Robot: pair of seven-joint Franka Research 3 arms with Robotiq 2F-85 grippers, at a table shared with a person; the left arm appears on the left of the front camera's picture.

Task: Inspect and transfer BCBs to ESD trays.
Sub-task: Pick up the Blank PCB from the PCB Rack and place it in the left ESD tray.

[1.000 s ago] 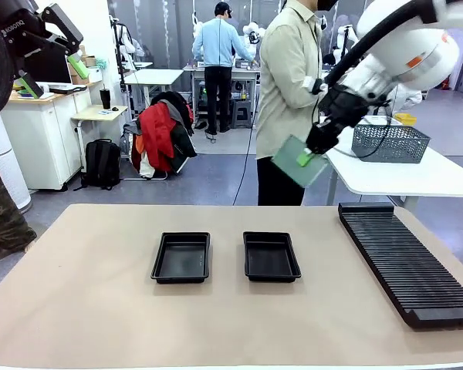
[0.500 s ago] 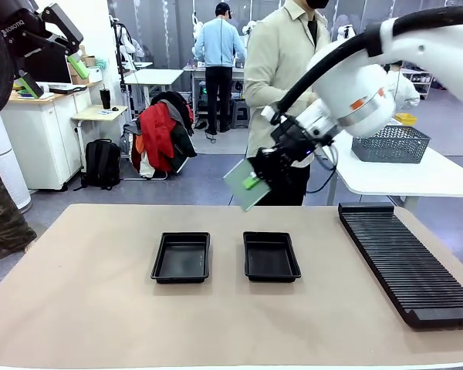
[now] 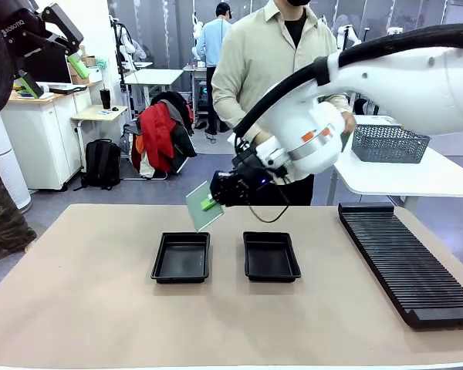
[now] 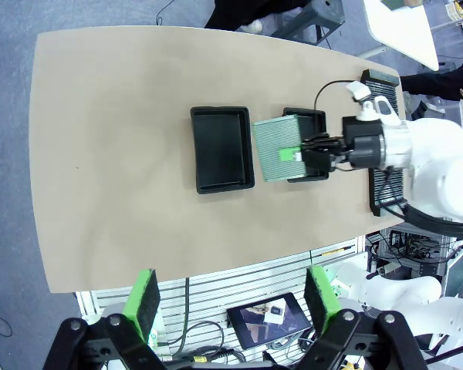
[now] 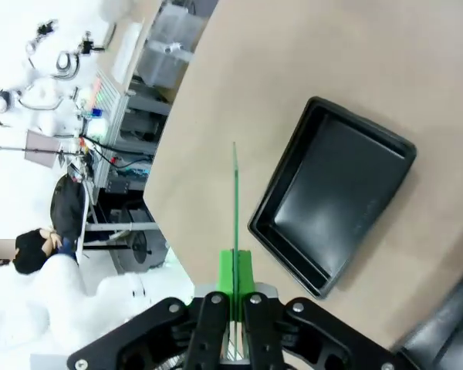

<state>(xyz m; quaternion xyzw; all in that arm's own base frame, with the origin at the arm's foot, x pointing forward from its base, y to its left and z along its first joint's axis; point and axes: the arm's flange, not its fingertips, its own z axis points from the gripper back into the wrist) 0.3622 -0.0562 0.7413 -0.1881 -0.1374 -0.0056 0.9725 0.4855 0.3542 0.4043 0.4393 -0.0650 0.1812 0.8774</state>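
Your right gripper (image 3: 211,203), clamped on a BCB (image 3: 202,208), has swung from far right to near the left tray (image 3: 180,279); placement looks next. The left gripper (image 4: 231,299) is apart.

The table (image 3: 85,308) carries two black ESD trays, a left tray (image 3: 181,258) and a right tray (image 3: 271,257), side by side near its middle. There is one green BCB (image 3: 204,206). One long slotted rack (image 3: 407,262) lies along the table's right edge. One person (image 3: 270,54) stands at the far edge.
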